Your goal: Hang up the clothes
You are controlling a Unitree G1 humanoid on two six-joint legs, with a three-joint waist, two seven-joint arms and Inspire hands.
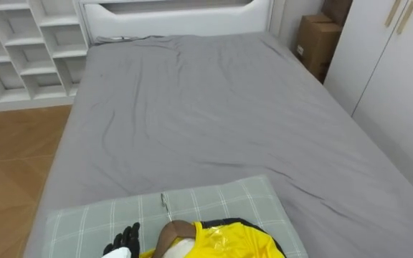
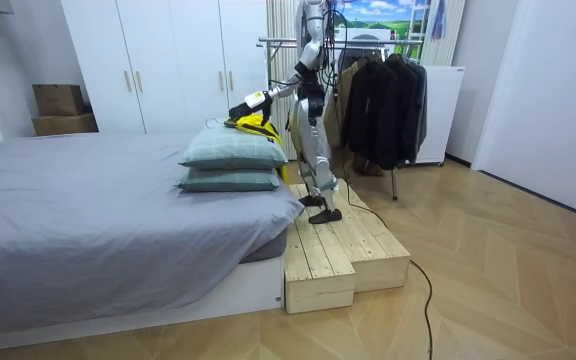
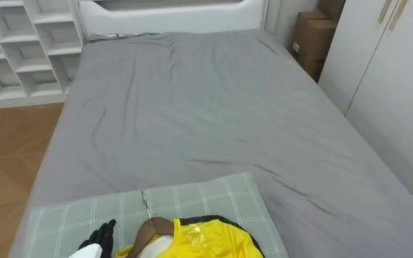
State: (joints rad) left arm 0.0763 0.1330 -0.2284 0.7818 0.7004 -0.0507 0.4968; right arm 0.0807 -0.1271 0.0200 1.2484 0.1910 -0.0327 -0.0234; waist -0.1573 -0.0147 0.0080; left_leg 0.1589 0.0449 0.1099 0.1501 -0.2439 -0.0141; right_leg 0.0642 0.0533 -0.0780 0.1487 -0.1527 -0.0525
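Observation:
A yellow garment [image 1: 224, 242] with black trim lies on a brown wooden hanger [image 1: 172, 233] at the view's bottom edge, on top of a green checked pillow [image 1: 214, 201]. The hanger's metal hook [image 1: 165, 203] points toward the bed. My left hand [image 1: 125, 239] is just left of the hanger, its dark fingers straight and spread, beside the cloth rather than curled round it. In the room view I stand on a wooden platform [image 2: 343, 250] at the pillow end of the bed, left arm stretched over the stacked pillows [image 2: 233, 152] and the yellow garment [image 2: 253, 122].
The grey bed [image 1: 206, 107] stretches ahead. White cubby shelves [image 1: 20, 50] stand far left, a cardboard box [image 1: 317, 43] and white wardrobe doors [image 1: 393, 72] to the right. A clothes rack with dark garments [image 2: 383, 100] stands behind me.

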